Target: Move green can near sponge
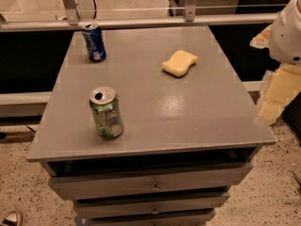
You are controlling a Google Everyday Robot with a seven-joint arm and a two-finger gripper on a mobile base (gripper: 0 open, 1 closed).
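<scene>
Green can (106, 113) stood front-left on the worktop (188, 112), sponge (179, 62) well apart, my hand (275, 93) off the right edge, its grip unclear.

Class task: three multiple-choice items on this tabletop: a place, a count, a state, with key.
1. The sponge lies A. back right on the table B. in a drawer C. on the floor
2. Cans on the table: A. one B. two C. three
3. The green can is A. upright B. on its side C. upside down
Key: 1 A, right of the blue can. 2 B, green and blue. 3 A, opening faces up; the tool hangs beyond the table's right edge.
</scene>
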